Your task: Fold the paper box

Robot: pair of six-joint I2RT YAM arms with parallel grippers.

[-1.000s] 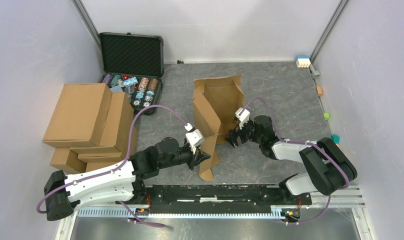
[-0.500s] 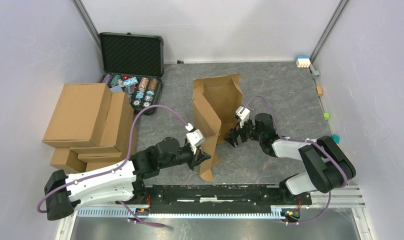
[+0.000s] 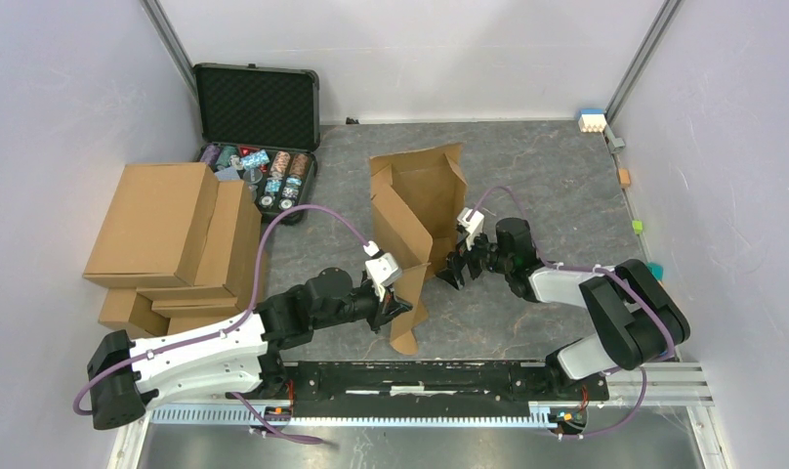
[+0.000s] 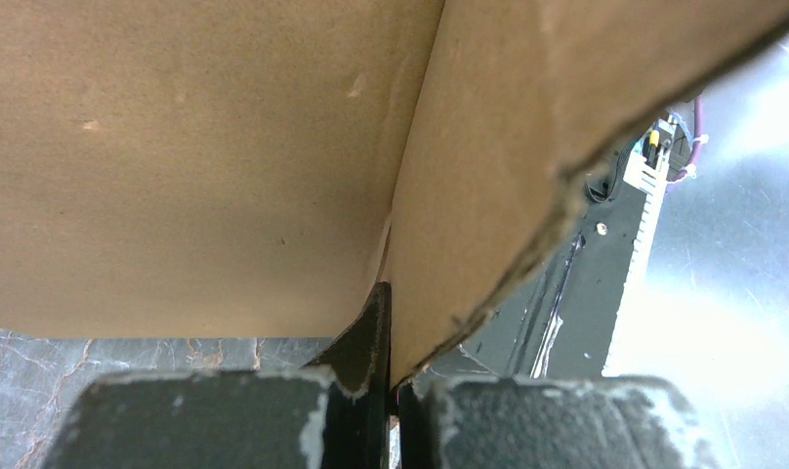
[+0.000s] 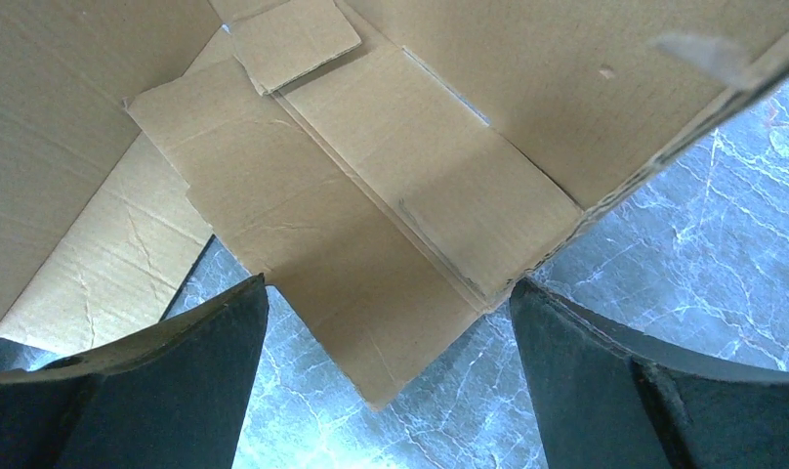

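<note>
Paper box [image 3: 417, 200], standing half-erected at the middle of the table [image 3: 566, 186], has been nudged slightly leftward. Its near flap is pinched by the left gripper [image 3: 400, 309]. The right gripper [image 3: 451, 273], spread wide and empty, has been advanced to the low flaps, so folding is judged under way.

A grey marbled table [image 3: 566, 176] carries everything. The paper box [image 3: 425, 191], a half-folded sheet of brown cardboard, stands on it near the middle with its panels upright. Well to the left of the paper box sits a pile of brown cartons [image 3: 166, 234], and behind and left of it lies an open black case [image 3: 257, 107]. Far to its right, small coloured blocks [image 3: 638, 226] line the table's edge
</note>
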